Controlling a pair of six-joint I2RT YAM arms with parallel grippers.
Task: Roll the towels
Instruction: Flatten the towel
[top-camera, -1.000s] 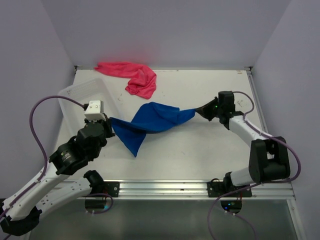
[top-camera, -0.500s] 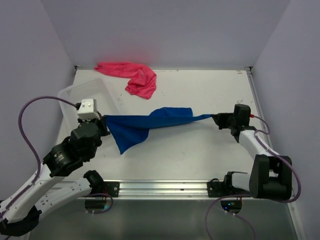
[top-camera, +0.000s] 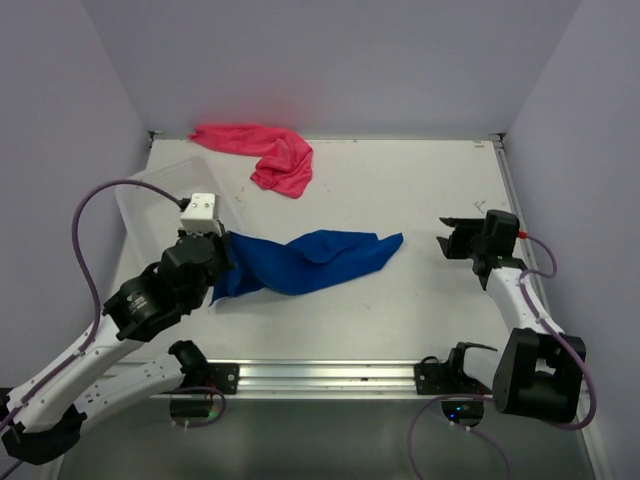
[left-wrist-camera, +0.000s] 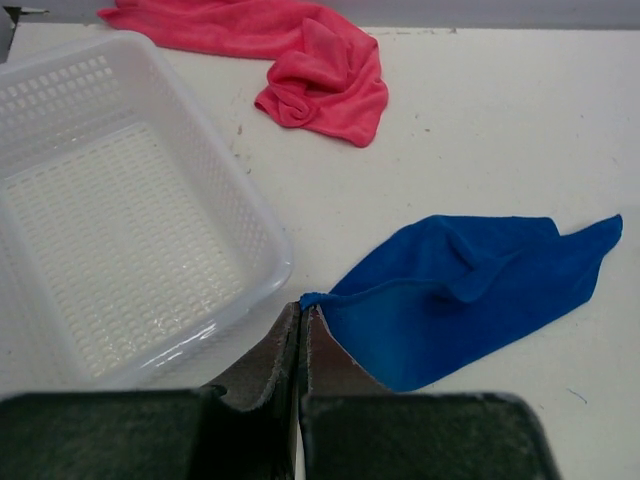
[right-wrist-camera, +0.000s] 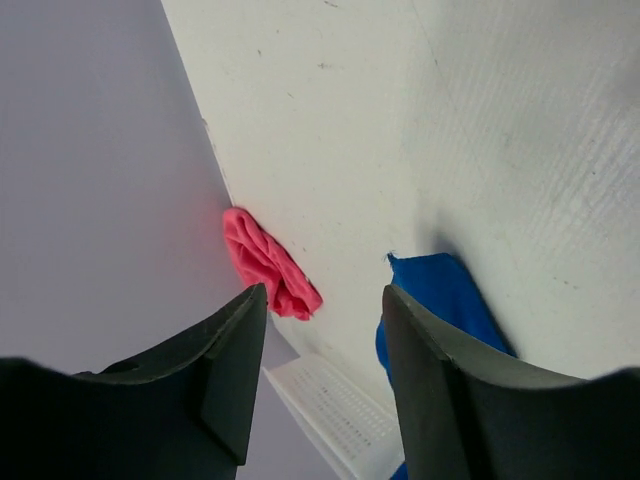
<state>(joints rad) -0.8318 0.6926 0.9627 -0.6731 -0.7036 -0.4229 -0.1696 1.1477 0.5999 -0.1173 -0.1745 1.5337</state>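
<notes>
The blue towel (top-camera: 305, 262) lies stretched and rumpled across the middle of the table. Its left corner (left-wrist-camera: 312, 300) is pinched in my left gripper (left-wrist-camera: 302, 312), which is shut on it beside the basket. My right gripper (top-camera: 452, 236) hovers open at the right side of the table, apart from the towel's right corner (top-camera: 397, 240), with nothing between its fingers (right-wrist-camera: 240, 330). In the right wrist view the blue towel (right-wrist-camera: 445, 300) lies past the fingers. The pink towel (top-camera: 265, 152) lies crumpled at the back of the table, also in the left wrist view as the pink towel (left-wrist-camera: 300, 60).
A white slotted basket (left-wrist-camera: 120, 220) stands at the left, right beside my left gripper. The back wall and side walls close in the table. The aluminium rail (top-camera: 320, 375) runs along the near edge.
My right gripper has opened and let go of the blue towel's right corner, then drawn back to the right. The towel has dropped slack onto the table. My left gripper still holds its corner.
</notes>
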